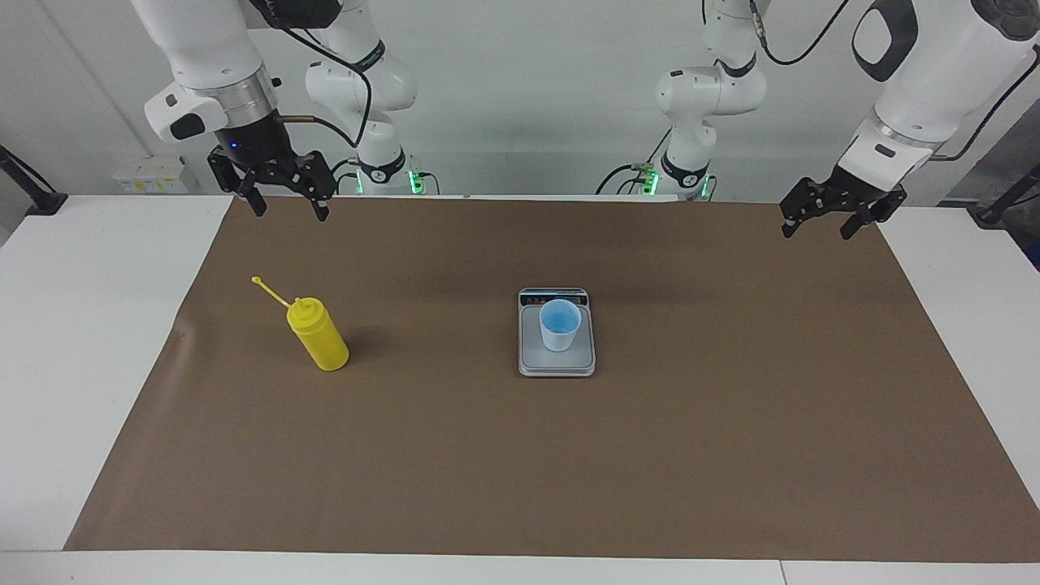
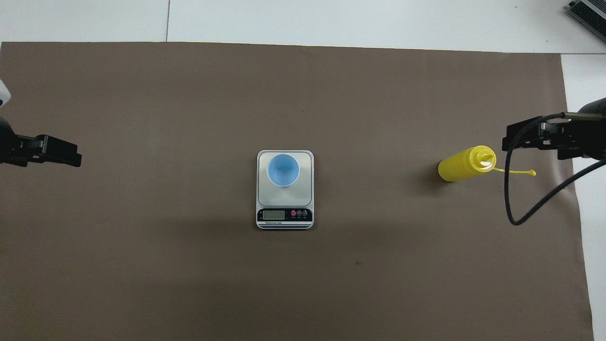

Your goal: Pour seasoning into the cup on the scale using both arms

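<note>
The yellow seasoning bottle [image 1: 318,337] [image 2: 461,166] stands upright on the brown mat toward the right arm's end, its thin cap strap sticking out sideways. The pale blue cup [image 1: 560,325] [image 2: 283,169] stands on the grey plate of the silver scale [image 1: 556,363] [image 2: 307,189] at the mat's middle. My right gripper [image 1: 291,213] [image 2: 509,137] hangs open and empty, high over the mat beside the bottle and apart from it. Over the mat's edge at the left arm's end, my left gripper [image 1: 816,232] [image 2: 75,160] waits open, holding nothing.
A brown mat [image 1: 520,471] [image 2: 189,284] covers most of the white table [image 1: 81,325]. A black cable [image 2: 509,199] loops down from the right arm's wrist over the mat beside the bottle. The scale's dark display strip [image 2: 284,215] faces the robots.
</note>
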{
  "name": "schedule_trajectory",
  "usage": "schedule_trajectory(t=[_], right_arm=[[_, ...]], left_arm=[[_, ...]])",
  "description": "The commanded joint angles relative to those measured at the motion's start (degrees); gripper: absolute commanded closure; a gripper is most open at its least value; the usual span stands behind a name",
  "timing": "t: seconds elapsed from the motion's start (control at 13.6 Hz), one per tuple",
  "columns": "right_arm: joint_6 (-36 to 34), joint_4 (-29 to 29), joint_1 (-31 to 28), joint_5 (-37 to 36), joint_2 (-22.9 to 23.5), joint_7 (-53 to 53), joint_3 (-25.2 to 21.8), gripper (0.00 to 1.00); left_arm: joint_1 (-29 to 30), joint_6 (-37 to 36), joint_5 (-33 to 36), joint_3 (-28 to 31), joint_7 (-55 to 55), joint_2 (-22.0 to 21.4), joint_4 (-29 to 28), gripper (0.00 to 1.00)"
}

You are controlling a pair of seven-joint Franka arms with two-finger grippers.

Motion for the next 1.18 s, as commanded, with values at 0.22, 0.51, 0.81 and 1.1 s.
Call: schedule_trajectory(t=[0.22,0.51,0.81,1.1], right_arm=[[-0.9,-0.5,-0.6,1.0,-0.2,0.6,0.5,0.0],[-0.6,-1.4,-0.6,1.0,-0.5,0.0,0.5,0.0],[-0.3,-1.4,-0.1,-0.1,-0.5,0.0,0.5,0.0],[-0.3,-1.4,-0.6,-0.1,-0.5,0.2,0.5,0.0]], left_arm=[[0.3,0.2,-0.9,0.1,0.2,-1.8,-2.0,0.0],[0.3,0.2,-0.9,0.1,0.2,-1.8,-2.0,0.0],[0.3,0.3,-0.9,0.1,0.2,-1.8,-2.0,0.0],[0.3,0.3,-0.9,0.1,0.2,-1.7,-2.0,0.0]])
